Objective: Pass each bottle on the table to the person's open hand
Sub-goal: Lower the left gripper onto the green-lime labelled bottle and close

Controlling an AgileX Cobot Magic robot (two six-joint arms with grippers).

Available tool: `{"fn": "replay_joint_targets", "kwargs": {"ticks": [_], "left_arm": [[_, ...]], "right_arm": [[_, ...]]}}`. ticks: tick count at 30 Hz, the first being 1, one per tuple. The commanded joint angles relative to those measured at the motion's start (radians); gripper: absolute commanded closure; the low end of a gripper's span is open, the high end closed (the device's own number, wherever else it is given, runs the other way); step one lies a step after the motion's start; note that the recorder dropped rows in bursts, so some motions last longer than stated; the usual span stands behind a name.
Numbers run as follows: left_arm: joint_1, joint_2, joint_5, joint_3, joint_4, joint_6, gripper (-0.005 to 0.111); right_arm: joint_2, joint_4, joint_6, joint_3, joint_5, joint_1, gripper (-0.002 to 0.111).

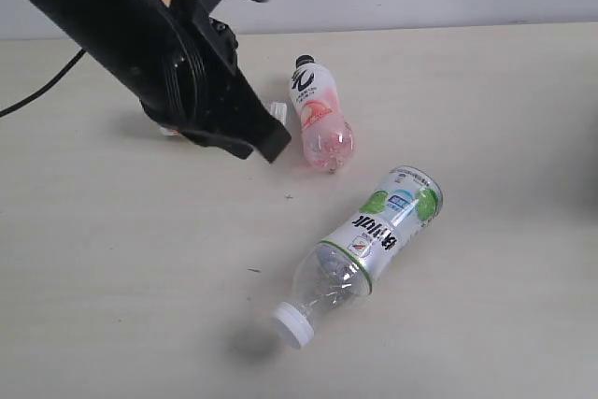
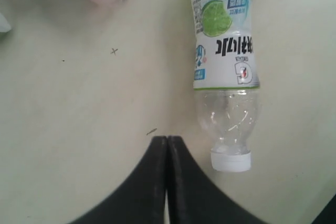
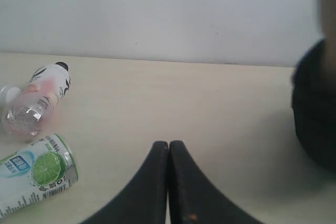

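We see a plain, pale grey-white wall [image 3: 168,14] running behind a wide, light beige wood-grain table [image 1: 121,306] with a few tiny dark specks, the two meeting in a straight line, under soft, even light that leaves only faint, blurred shadows.

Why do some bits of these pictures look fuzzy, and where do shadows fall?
Exterior view: the left arm is smeared at its upper end; the green-label bottle is crisp, with a soft shadow beside its white cap. Right wrist view: a dark shape at one edge is too blurred to name. Left wrist view: the bottle's label print is sharp.
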Motion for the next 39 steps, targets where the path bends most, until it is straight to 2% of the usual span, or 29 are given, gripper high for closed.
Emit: {"fn": "replay_joint_targets", "kwargs": {"ticks": [1,4,14,16,20,26,28,30,39], "left_arm": [[-0.115,-0.015,-0.006,0.01,0.165,-0.119,0.107],[-0.177,-0.015,-0.006,0.01,0.19,-0.128,0.107],[-0.182,-0.007,-0.041,0.008,0.165,-0.119,0.105],[-0.182,0.005,-0.041,0.006,0.163,-0.119,0.099],[-0.182,0.054,-0.046,-0.007,0.161,-0.119,0.082],[-0.191,0.152,-0.083,-0.038,0.127,-0.111,0.04],[-0.203,0.183,-0.113,-0.053,0.127,-0.079,0.03],[-0.221,0.211,-0.138,-0.075,0.129,-0.068,0.027],[-0.25,0.322,-0.156,-0.18,0.132,-0.068,0.027]], "right_arm": [[-0.007,-0.001,-0.001,0.005,-0.006,-0.005,0.108],[-0.007,-0.001,-0.001,0.005,-0.006,-0.005,0.108],[-0.007,-0.001,-0.001,0.005,-0.006,-0.005,0.108],[-0.007,-0.001,-0.001,0.005,-0.006,-0.005,0.108],[-0.007,-0.001,-0.001,0.005,-0.006,-0.005,0.108],[-0.007,-0.001,-0.001,0.005,-0.006,-0.005,0.108],[-0.007,-0.001,-0.001,0.005,-0.006,-0.005,0.108],[-0.007,-0.001,-0.001,0.005,-0.006,-0.005,0.108],[-0.007,-0.001,-0.001,0.005,-0.006,-0.005,0.108]]}}
